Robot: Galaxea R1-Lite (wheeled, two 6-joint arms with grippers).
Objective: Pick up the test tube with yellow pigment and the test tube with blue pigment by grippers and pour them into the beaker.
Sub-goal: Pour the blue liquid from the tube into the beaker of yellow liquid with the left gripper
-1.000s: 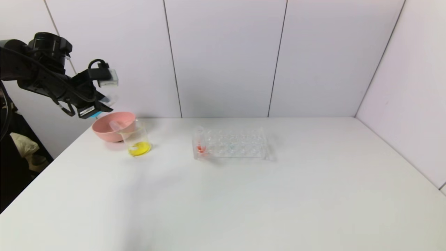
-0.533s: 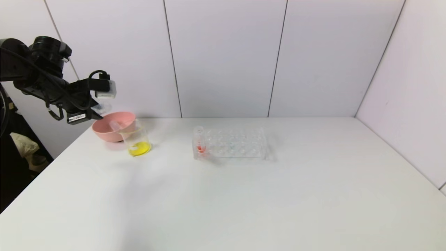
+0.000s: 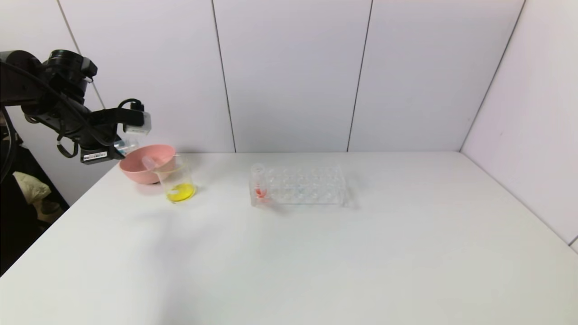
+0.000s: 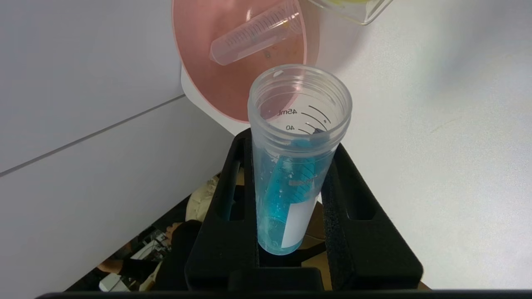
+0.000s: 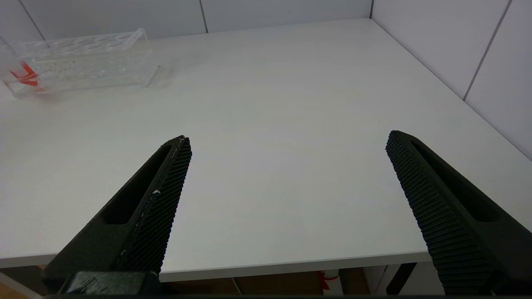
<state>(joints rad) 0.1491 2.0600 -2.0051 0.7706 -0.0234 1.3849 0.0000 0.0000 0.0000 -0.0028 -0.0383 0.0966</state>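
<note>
White wall panels back a white surface (image 3: 316, 253). Our left pincer (image 4: 293, 182), raised near the far left corner, is clamped on the test tube with blue pigment (image 4: 295, 166), blue liquid low inside it. Just beyond its mouth sits the pink bowl (image 3: 135, 174) holding 1 emptied tube (image 4: 253, 37); touching it, the beaker (image 3: 178, 183) holds yellow liquid. Farther right, the rack (image 3: 298, 185) keeps 1 red tube (image 3: 259, 185). Our right pincer (image 5: 286, 195) waits spread apart. We judge the blue pour comes next: carry the mouth over the beaker, then tilt.
</note>
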